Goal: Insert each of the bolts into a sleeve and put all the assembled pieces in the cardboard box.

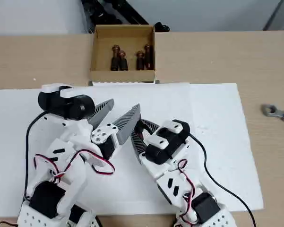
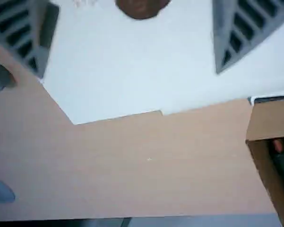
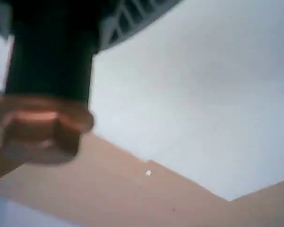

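Right gripper (image 1: 141, 129) pinches a black cylindrical sleeve (image 3: 52, 52) with a copper hex-headed bolt (image 3: 40, 127) in it. Left gripper (image 1: 125, 104) hangs spread just beside, over the white sheet (image 1: 212, 123).

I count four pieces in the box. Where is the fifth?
The piece, close up in the right wrist view, sits in the right gripper over the white sheet, beside the open left gripper, short of the box.

Setting: robotics lab or workshop bench. Indicators: two white printed arms (image 1: 71, 142) with exposed red and black wiring (image 1: 52, 165), mounted at the near edge of a wooden table (image 1: 227, 52). A white sheet (image 1: 212, 123) covers the table's middle. A metal tool (image 1: 276, 112) lies by the right edge. Dark equipment (image 1: 108, 14) is stacked behind the far edge.
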Robot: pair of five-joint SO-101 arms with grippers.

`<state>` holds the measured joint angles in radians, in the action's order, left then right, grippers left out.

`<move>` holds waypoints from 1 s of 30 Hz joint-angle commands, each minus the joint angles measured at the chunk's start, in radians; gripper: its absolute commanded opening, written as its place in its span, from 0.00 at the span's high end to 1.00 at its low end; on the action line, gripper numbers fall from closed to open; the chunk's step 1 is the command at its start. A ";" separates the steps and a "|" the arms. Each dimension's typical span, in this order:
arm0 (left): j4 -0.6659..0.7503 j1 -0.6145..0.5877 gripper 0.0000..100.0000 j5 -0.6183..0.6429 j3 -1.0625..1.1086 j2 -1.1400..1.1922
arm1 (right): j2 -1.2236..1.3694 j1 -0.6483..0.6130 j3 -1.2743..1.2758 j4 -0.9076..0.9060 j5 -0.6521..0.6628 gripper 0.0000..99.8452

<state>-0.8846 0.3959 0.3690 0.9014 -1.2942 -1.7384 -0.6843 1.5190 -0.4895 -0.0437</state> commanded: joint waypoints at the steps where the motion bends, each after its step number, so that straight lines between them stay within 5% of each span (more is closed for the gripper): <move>1: -0.023 -0.006 0.82 -0.008 -0.064 0.003 | -0.008 0.010 -0.020 0.008 -0.006 1.00; 5: -0.034 -0.021 1.00 -0.072 -0.093 0.003 | -0.004 0.021 -0.034 0.021 0.002 1.00; 11: -0.040 -0.216 1.00 -0.084 -0.079 0.005 | 0.145 0.041 -0.107 0.068 0.012 1.00; 18: -0.063 -0.480 1.00 -0.253 0.035 -0.003 | 0.550 0.096 -0.282 0.133 0.037 1.00; 30: -0.115 -0.517 1.00 -0.437 0.151 -0.003 | 1.310 0.277 -0.933 0.234 0.034 1.00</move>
<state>-0.9950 -0.1135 -0.0437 1.0395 -1.2942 -0.5800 -0.4327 0.8055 -0.2885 -0.0176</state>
